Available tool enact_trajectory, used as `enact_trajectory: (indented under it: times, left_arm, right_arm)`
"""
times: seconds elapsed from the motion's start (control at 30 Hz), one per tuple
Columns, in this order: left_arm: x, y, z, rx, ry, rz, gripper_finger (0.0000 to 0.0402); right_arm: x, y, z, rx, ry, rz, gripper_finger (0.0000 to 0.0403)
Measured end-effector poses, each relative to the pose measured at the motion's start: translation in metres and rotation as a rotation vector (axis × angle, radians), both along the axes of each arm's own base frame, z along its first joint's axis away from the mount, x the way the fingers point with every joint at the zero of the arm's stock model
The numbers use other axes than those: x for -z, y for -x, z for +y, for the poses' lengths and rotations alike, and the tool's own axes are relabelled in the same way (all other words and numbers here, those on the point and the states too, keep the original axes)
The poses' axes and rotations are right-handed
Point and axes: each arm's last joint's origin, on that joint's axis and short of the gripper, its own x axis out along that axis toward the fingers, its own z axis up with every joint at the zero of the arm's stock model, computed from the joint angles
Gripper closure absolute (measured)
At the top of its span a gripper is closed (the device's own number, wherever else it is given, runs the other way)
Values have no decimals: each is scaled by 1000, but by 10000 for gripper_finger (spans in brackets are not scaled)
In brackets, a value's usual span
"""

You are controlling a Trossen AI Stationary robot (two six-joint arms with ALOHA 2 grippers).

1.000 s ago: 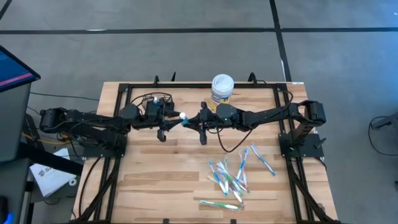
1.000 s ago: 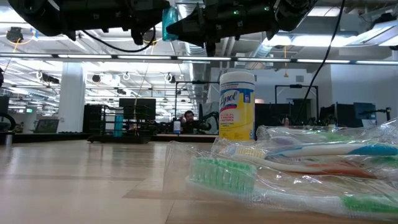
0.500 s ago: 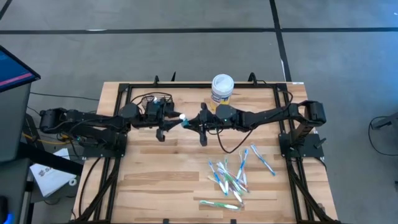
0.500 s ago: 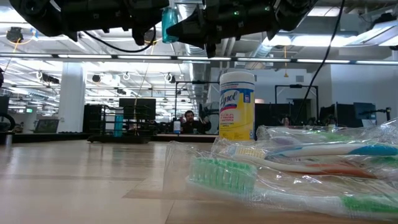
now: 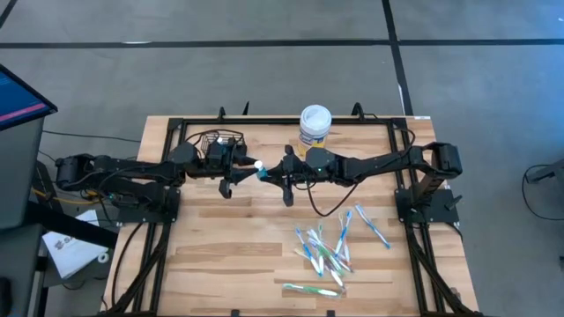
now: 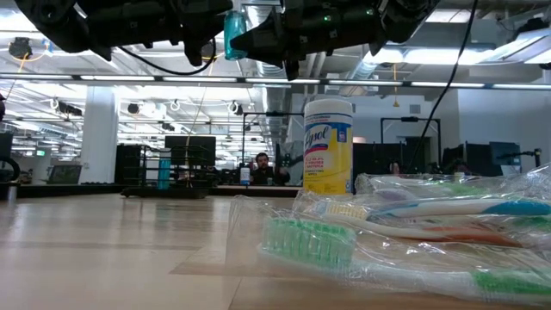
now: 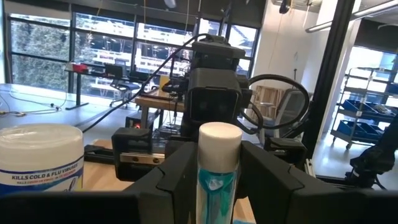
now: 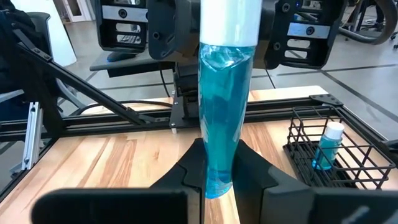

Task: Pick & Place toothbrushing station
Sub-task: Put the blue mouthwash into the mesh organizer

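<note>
From above, the left gripper (image 5: 244, 170) and right gripper (image 5: 269, 172) are meeting mid-table, only the right one pinching a blue tube (image 5: 259, 166). The black basket (image 5: 218, 141) is sitting far-left. The right wrist view is showing a small bottle (image 8: 327, 145) standing inside the basket.

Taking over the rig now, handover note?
Right gripper: shut on the base of the blue bottle, in the air above mid-table.
Left gripper: at the bottle's white cap end; grip unclear.
Basket: back left of the table, one small blue bottle inside.
Wrapped toothbrushes: loose at front right.
Wipes tub: at the back.
Left: held bottle and toothbrushes are not yet in the basket.
</note>
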Motion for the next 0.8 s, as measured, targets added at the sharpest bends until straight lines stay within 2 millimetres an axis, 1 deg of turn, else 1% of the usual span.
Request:
enact_trajectory:
  times: [0.57, 0.67, 0.8]
  left_arm:
    - [0, 1, 4, -9, -22, 3, 280]
    - [0, 1, 4, -5, -22, 3, 266]
    - [-1, 2, 4, 8, -3, -3, 231]
  right_arm:
    - [0, 0, 0, 2, -3, 3, 364]
    - [1, 0, 0, -1, -3, 6, 364]
    - [1, 0, 1, -6, -1, 8, 364]
